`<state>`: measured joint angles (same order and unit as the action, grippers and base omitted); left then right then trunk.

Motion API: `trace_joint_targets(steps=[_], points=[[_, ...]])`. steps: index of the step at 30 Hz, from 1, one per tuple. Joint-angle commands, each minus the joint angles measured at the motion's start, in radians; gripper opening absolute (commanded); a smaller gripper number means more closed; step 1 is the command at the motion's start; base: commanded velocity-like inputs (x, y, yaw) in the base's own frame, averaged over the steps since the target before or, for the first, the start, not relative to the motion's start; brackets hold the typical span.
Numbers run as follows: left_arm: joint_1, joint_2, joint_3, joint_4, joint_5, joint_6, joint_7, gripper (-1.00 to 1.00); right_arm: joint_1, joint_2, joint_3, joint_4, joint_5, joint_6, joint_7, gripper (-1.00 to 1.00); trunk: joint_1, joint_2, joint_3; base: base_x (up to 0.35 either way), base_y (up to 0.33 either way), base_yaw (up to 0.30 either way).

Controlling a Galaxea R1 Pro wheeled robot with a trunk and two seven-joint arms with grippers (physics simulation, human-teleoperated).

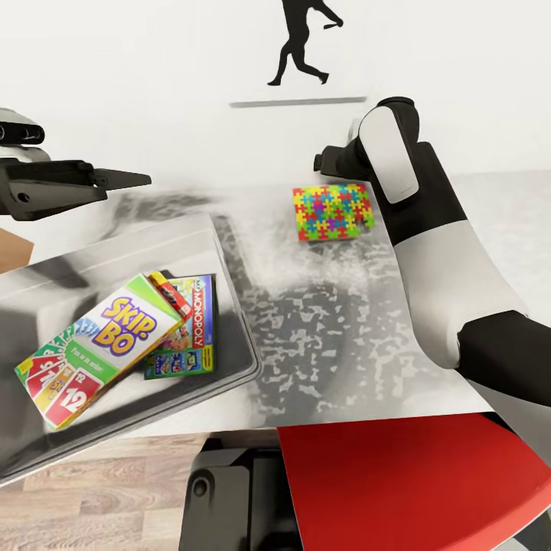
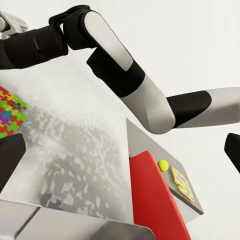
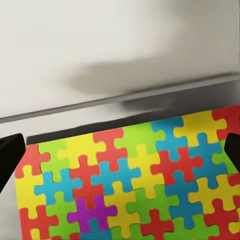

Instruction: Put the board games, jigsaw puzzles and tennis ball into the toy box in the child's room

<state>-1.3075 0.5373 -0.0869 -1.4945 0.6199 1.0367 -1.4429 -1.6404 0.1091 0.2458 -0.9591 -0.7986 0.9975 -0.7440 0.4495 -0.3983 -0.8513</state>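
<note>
The see-through toy box (image 1: pixel 229 252) sits at the table's left with the Skip-Bo board game (image 1: pixel 99 348), a green-edged Monopoly box (image 1: pixel 187 329) and a small red-sided box (image 1: pixel 172 295) inside. One jigsaw puzzle (image 1: pixel 333 212) lies flat near the wall. My right gripper (image 3: pixel 120 155) hovers open just over its far part, fingertips (image 3: pixel 10 160) wide apart. My left gripper (image 1: pixel 126 180) hangs open and empty above the box's far end. In the left wrist view, the tennis ball (image 2: pixel 163 165) and a second jigsaw puzzle (image 2: pixel 182 182) rest on the lower dark section.
A red chair (image 1: pixel 413 482) stands against the table's front edge (image 1: pixel 344 419), below my right arm (image 1: pixel 428 252). The white wall with a black silhouette picture (image 1: pixel 302 42) rises right behind the table. Wood-plank floor (image 1: pixel 99 490) shows under the box's near corner.
</note>
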Motion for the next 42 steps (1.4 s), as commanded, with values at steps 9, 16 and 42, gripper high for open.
trace_joint_targets(steps=[9,16,42], points=[[-0.001,0.000,-0.002,0.000,0.003,0.011,-0.002,1.00,-0.002,0.000,0.001,0.002,-0.008,-0.001,-0.011,1.00,0.001,-0.002,-0.010,0.000,0.000,0.000],[-0.001,0.001,-0.002,0.000,0.003,0.011,-0.002,1.00,-0.001,0.000,0.014,0.002,-0.008,-0.002,-0.011,1.00,0.001,-0.002,-0.017,0.000,0.000,0.000],[-0.001,0.001,-0.002,0.000,0.003,0.011,-0.002,1.00,-0.001,0.002,0.046,0.000,0.014,-0.017,-0.031,1.00,0.001,-0.002,-0.041,0.000,0.000,0.000]])
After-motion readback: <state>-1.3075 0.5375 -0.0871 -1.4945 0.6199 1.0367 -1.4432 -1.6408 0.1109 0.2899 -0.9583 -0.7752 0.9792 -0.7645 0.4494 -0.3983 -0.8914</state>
